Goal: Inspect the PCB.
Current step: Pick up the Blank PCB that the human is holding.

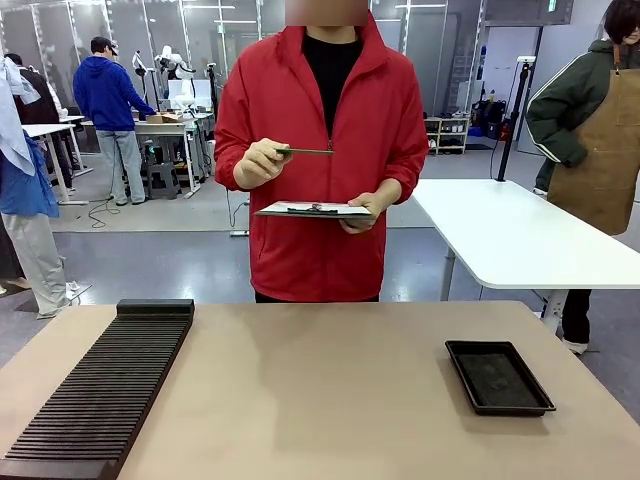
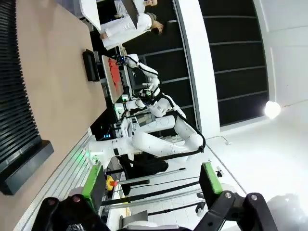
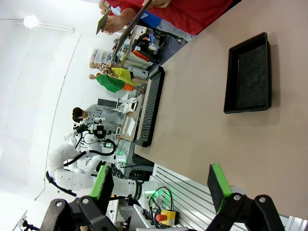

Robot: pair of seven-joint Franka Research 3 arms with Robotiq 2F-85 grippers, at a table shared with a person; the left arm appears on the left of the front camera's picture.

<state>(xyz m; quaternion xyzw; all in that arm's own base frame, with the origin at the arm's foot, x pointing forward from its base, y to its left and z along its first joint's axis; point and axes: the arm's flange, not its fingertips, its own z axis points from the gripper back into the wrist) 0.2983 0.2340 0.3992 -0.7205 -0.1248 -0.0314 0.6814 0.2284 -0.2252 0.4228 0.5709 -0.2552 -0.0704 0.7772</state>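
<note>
Across the table, a person in a red jacket holds the PCB [image 1: 305, 151] edge-on at chest height in one hand, so it shows as a thin dark green strip. In the right wrist view the PCB [image 3: 103, 21] is a small green plate between the person's fingers. The other hand carries a white clipboard [image 1: 315, 210] just below it. My left gripper [image 2: 153, 182] is open with nothing between its green pads and faces away from the table's middle. My right gripper [image 3: 160, 184] is open and empty too, hanging off the table's near edge.
A shallow black tray [image 1: 498, 376] lies on the tan table at the right, also seen as the tray [image 3: 250, 72]. A long black slotted rack [image 1: 100, 390] runs along the left side. A white table [image 1: 520, 235] and other people stand behind.
</note>
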